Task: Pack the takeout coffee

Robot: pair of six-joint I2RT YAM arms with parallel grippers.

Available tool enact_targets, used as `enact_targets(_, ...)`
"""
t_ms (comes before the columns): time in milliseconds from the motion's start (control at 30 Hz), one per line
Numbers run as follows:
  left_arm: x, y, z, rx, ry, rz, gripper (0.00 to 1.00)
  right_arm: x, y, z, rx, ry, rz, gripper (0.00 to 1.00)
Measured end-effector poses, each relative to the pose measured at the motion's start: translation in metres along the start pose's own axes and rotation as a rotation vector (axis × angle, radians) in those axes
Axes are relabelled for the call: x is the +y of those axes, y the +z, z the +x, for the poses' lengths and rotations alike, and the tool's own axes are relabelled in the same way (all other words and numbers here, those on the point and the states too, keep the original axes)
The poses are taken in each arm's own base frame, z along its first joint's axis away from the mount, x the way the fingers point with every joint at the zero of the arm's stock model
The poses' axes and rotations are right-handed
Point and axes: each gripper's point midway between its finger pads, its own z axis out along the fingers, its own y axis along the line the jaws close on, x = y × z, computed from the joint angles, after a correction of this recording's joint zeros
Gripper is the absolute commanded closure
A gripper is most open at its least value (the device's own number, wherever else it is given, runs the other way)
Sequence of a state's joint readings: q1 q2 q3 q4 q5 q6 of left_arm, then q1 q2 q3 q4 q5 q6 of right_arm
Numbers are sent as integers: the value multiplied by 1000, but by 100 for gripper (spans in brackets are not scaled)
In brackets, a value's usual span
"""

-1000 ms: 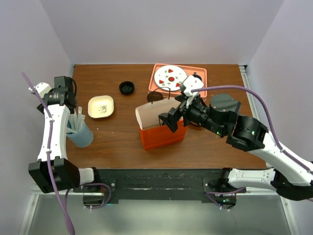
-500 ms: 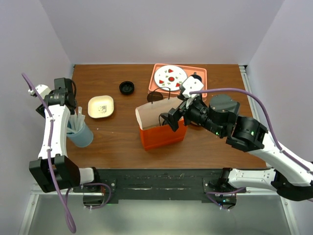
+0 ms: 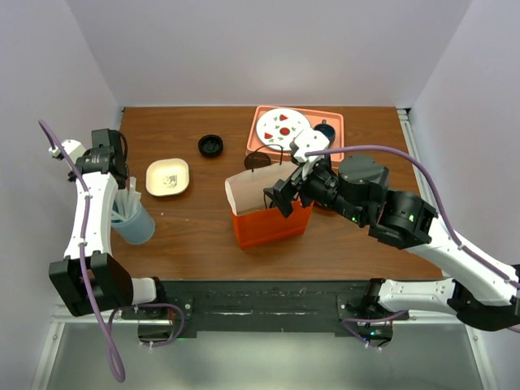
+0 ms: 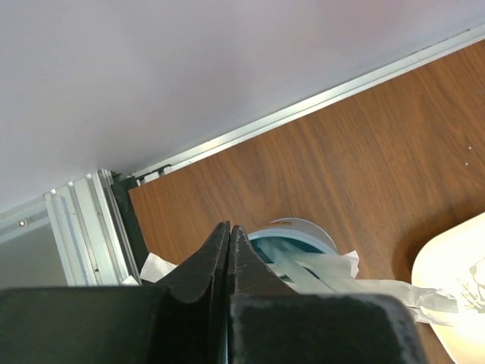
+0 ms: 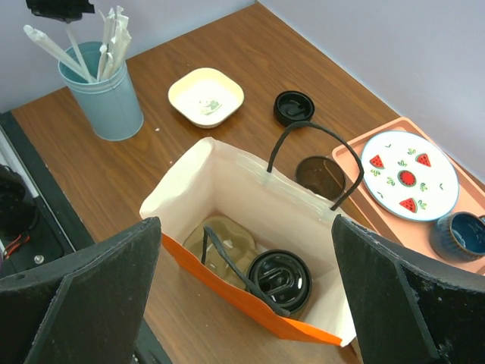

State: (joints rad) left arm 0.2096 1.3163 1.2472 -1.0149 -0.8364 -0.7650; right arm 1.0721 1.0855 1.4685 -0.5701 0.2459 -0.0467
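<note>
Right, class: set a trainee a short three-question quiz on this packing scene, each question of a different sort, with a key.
1. True or false: the lidded coffee cup sits inside the orange bag.
2. Where is the blue mug? A) on the tray, beside the plate; B) in the bag; C) next to the straw holder.
3. Fill in: the right jaws, above the bag, stand ____; the left jaws are ____.

Key: 1 true; 2 A; 3 open, shut.
</note>
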Motion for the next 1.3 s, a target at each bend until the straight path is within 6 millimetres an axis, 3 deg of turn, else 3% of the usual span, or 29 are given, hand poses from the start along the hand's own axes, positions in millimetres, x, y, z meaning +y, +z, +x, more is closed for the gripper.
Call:
enact_targets(100,-1,-7,-11,-10,-18,13,100,1,3,-2,1,-2,0,1)
enact_targets(267,-1,-28,-46,-62,-95,61,100,1,7,-1,8,-10,-1,1)
enact_targets(500,18,-57,-62,-81,-139,125,100,1,7,-1,8,-8,1,1)
enact_targets(600,26,-75,-79,-105,-163,166,100,0,7,-1,8,-6,7,1)
enact_targets(733,34,-109,-119,-170,-223,249,100,-2,7,-1,8,2,19,1)
enact_targets(867,45,-159,-169,-262,-313,401,100,-4,4,-6,-1,22,30,1)
enact_targets(967,48,-196,-193,-312,-359,551,100,-7,-2,-17,-35,49,42,1)
enact_targets(1100,36,-235,-196,-312,-357,781,100,-16,-11,-25,-64,67,83,1)
enact_targets(1300,-21,-298,-167,-209,-251,1285,100,-36,-21,-40,-98,94,187,1)
